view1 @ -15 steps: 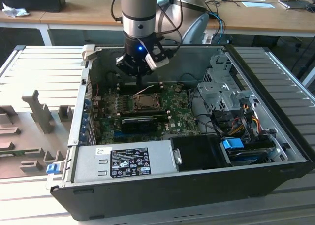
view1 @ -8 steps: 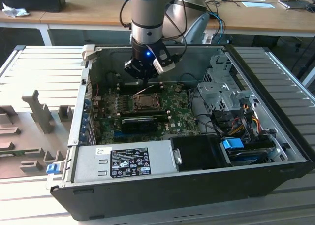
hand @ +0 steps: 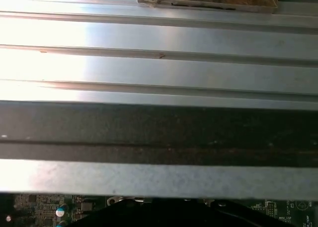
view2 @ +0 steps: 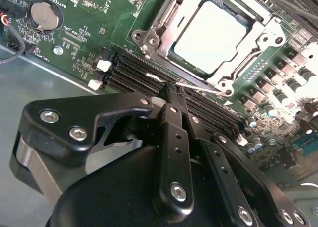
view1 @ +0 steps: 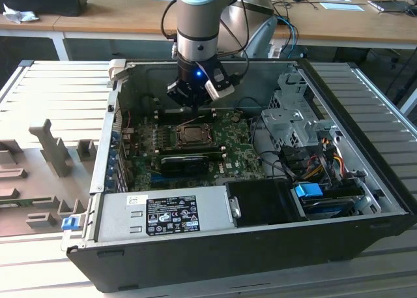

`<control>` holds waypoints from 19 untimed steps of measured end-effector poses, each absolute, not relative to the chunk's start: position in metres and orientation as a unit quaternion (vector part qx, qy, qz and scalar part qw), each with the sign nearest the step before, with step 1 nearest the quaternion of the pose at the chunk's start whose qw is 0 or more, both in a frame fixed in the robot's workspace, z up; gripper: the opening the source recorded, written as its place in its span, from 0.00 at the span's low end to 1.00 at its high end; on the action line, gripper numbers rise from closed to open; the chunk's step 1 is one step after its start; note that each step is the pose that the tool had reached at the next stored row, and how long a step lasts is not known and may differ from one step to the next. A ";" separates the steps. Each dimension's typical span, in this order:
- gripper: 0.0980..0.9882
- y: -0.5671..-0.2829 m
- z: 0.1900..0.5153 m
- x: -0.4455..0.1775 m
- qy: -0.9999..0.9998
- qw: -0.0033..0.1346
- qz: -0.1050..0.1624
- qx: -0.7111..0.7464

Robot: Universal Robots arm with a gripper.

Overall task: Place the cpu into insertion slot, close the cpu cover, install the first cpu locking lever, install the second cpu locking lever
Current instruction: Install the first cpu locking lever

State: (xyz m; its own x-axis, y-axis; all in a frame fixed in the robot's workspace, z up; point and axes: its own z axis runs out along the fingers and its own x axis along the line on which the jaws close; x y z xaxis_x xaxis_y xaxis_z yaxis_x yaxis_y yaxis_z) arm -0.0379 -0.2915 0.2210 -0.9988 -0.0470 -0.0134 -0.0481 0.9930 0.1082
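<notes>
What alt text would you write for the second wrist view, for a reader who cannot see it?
A black gripper, fingers together, touches a thin wire lever beside the processor socket on a green circuit board. The silver chip sits in the socket, with the metal cover frame lying around it.

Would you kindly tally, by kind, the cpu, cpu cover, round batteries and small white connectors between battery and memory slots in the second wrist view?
cpu: 1
cpu cover: 1
round battery: 1
small white connectors: 2
Total: 5
</notes>
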 end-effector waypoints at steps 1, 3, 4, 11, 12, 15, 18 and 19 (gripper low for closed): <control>0.00 -0.291 0.220 -0.037 0.998 0.005 0.054 -0.024; 0.00 -0.291 0.219 -0.035 0.998 0.005 0.054 -0.025; 0.00 -0.292 0.219 -0.035 0.998 0.005 0.054 -0.024; 0.00 -0.291 0.210 -0.030 0.998 0.005 0.050 -0.025; 0.00 -0.290 0.210 -0.029 0.998 0.005 0.049 -0.025; 0.00 -0.289 0.208 -0.028 0.999 0.005 0.049 -0.025; 0.00 -0.289 0.205 -0.027 0.999 0.005 0.046 -0.025; 0.00 -0.289 0.205 -0.027 0.999 0.005 0.044 -0.024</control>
